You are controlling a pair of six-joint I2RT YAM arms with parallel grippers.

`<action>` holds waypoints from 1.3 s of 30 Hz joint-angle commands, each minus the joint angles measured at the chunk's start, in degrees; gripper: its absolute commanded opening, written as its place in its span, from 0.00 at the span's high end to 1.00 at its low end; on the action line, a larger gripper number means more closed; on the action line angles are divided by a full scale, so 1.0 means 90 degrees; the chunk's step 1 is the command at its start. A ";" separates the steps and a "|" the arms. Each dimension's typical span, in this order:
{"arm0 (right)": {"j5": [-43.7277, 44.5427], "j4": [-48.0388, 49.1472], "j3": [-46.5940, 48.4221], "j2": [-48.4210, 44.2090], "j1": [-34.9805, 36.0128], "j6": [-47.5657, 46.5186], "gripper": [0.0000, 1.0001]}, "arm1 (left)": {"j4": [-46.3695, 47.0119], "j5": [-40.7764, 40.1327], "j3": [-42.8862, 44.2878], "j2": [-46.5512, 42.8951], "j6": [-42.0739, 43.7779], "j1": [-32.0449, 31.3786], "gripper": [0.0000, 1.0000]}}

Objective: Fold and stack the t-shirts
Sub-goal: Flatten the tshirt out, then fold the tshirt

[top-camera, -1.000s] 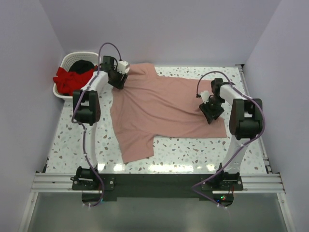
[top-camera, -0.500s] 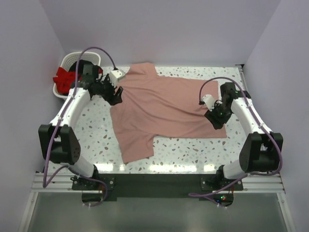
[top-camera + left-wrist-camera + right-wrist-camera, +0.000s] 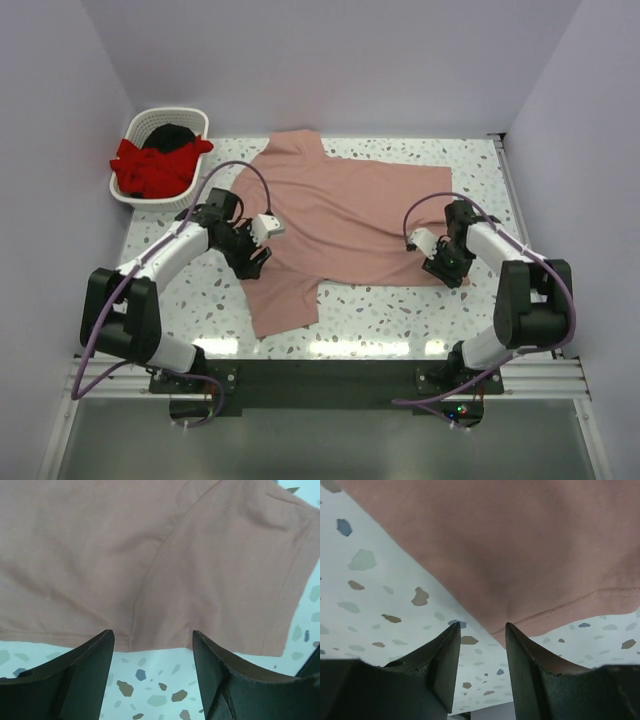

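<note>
The salmon-pink t-shirt (image 3: 345, 215) lies spread flat across the table. My left gripper (image 3: 252, 264) is open and empty at its left edge, low over the table. In the left wrist view the shirt's (image 3: 150, 555) edge and a sleeve seam lie just ahead of the open left gripper (image 3: 152, 641). My right gripper (image 3: 449, 271) is open and empty at the shirt's near right corner. In the right wrist view the hemmed corner (image 3: 545, 605) lies just past the right gripper (image 3: 482, 628). The red t-shirt (image 3: 150, 165) and the black t-shirt (image 3: 172, 135) lie in the basket.
The white slatted basket (image 3: 128, 196) stands at the far left corner of the speckled table (image 3: 400, 310). Lilac walls close in the left, far and right sides. A metal rail with both arm bases runs along the near edge.
Both arms have swung toward the near side. The left gripper went from the shirt's far left corner to its near left edge. The right gripper moved to the near right corner.
</note>
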 commanded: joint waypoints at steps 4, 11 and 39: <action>0.0191 0.0691 0.0007 0.0423 0.0121 -0.0007 0.55 | 0.0840 -0.1126 -0.0210 0.0664 -0.0093 -0.0005 0.35; 0.0132 0.0448 -0.0042 0.0316 0.0424 0.0228 0.53 | 0.1094 -0.1802 -0.0240 0.1319 0.0112 0.0697 0.39; -0.0201 0.0328 -0.0374 -0.0017 0.0619 0.0208 0.58 | -0.0478 -0.0083 0.0630 0.0500 0.0697 0.1050 0.29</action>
